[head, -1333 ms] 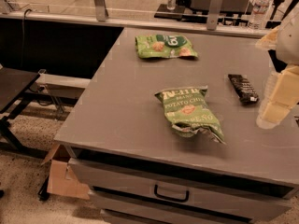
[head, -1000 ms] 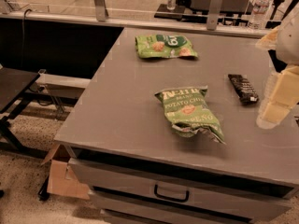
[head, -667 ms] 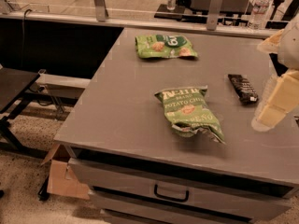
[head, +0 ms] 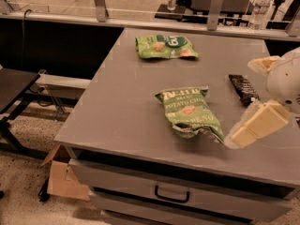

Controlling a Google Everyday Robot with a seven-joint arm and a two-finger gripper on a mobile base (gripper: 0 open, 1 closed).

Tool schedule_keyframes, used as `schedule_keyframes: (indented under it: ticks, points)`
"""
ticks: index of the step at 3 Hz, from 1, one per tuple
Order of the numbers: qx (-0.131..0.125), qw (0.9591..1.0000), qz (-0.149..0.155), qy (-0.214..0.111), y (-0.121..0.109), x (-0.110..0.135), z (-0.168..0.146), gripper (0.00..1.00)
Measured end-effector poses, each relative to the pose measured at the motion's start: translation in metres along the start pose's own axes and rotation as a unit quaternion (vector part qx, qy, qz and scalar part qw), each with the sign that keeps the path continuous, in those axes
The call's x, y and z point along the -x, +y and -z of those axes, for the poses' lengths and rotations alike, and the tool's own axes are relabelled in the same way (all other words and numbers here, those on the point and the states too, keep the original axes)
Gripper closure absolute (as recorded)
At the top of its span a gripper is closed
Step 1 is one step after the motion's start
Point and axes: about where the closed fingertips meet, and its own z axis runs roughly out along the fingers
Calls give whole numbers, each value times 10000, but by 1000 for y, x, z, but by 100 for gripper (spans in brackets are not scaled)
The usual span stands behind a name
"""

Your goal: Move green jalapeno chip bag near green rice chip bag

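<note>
Right of crumpled green jalapeno chip bag (head: 190, 112): my gripper (head: 255, 125), just beside it | grip: open, empty | flat light-green rice chip bag (head: 165, 46) well apart.

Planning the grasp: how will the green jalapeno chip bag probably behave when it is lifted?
The green jalapeno chip bag looks crumpled and puffed, so it is likely light and floppy, and may sag. Its thin film probably yields under a squeeze. The gripper hangs close to its near corner.
</note>
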Motion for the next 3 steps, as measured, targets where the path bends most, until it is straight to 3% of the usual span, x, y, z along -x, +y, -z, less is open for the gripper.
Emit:
schedule_keyframes:
  ticks: [1,3]
  points:
    - [-215,9989,-135,-397,5,5,-25,0]
    - [-162,9977,-329,-572,25,7,-70,0]
